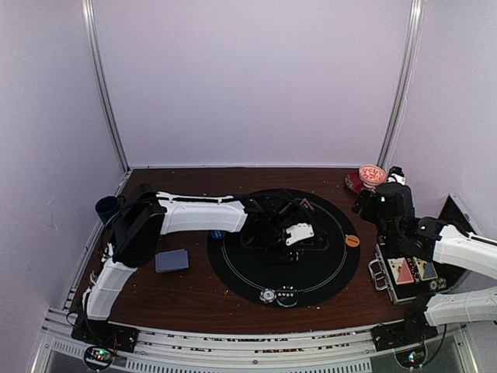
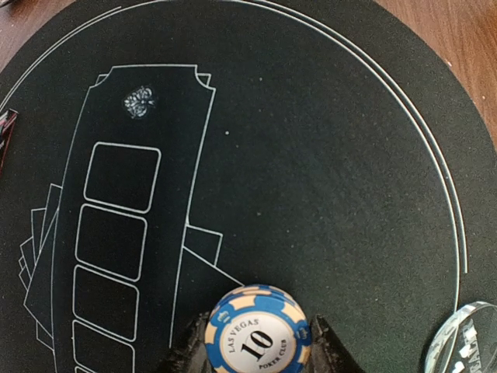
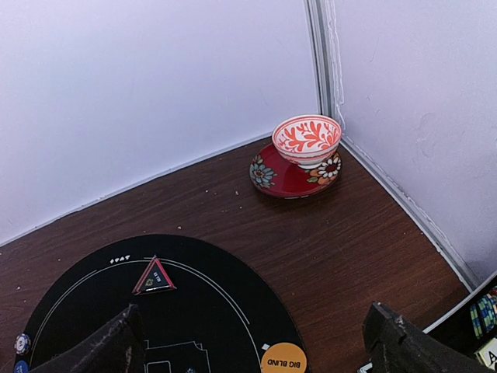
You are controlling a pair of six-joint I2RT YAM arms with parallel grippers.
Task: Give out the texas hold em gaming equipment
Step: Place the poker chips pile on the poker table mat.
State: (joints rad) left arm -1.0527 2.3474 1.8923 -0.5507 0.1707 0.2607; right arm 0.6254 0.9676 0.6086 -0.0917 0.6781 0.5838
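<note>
Left wrist view: the left fingers (image 2: 330, 350) are closed tight on the rim of a blue-and-cream striped poker chip (image 2: 258, 334). Its face is turned to the camera and reads "LAS VEGAS", "10", "POKER CLUB". The chip hangs over the round black felt mat (image 2: 349, 194), near its middle, and bare felt lies straight ahead of the fingers. That suggests setting the chip down needs only a lowering and a release. Just right of the chip, a clear plastic disc (image 2: 466, 342) lies on the mat, its lettering cut off. To the left, a column of white-outlined card boxes (image 2: 116, 210) runs away lengthwise toward a small white crest (image 2: 140, 101).

Right wrist view: the right fingers (image 3: 400, 342) stand fully apart and hold nothing. They hover by the mat's right edge, so the left arm is far nearer the chip's landing place. Between them lies an orange disc (image 3: 283, 359) reading "BIG BLIND". Farther off is a red triangle marker (image 3: 154, 277), its writing too small to read. A red-patterned cup and saucer (image 3: 307, 144) sit in the worktop's far right corner.
</note>
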